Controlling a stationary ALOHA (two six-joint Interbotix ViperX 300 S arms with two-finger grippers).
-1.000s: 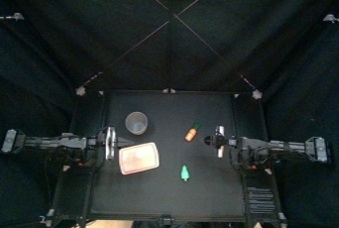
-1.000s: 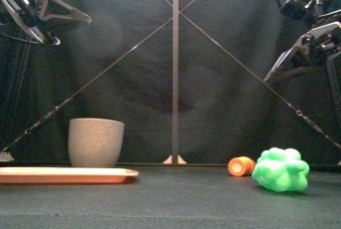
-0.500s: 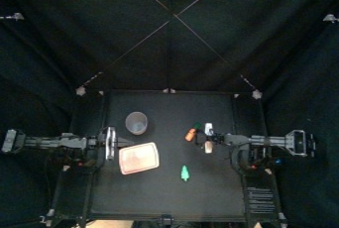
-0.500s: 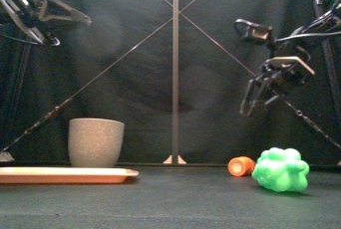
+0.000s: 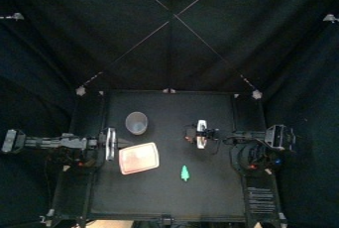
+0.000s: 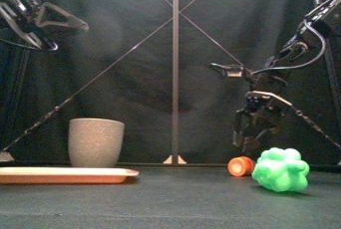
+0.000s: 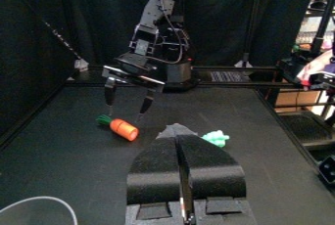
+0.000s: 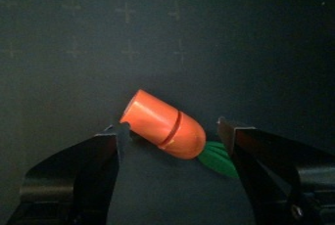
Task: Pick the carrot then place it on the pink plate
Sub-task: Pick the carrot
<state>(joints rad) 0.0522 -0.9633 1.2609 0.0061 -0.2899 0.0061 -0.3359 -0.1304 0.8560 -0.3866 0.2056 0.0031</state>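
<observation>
The orange carrot (image 5: 191, 133) (image 6: 241, 166) with green leaves lies on the black table, right of centre. My right gripper (image 5: 199, 134) (image 6: 252, 139) hangs open just above it. In the right wrist view the carrot (image 8: 164, 123) sits between the two spread jaws, apart from both. The left wrist view shows that gripper (image 7: 129, 94) over the carrot (image 7: 121, 126). The flat pink plate (image 5: 139, 159) (image 6: 67, 174) lies at the left front. My left gripper (image 5: 87, 145) (image 7: 183, 166) rests shut and raised at the table's left edge, holding nothing.
A tall grey speckled cup (image 5: 137, 123) (image 6: 95, 141) stands behind the plate. A green leafy toy (image 5: 184, 173) (image 6: 281, 169) (image 7: 197, 134) lies in front of the carrot, near the table's front.
The right arm has reached left from its resting place and come down, bringing its open gripper over the carrot. The left arm has not moved.
</observation>
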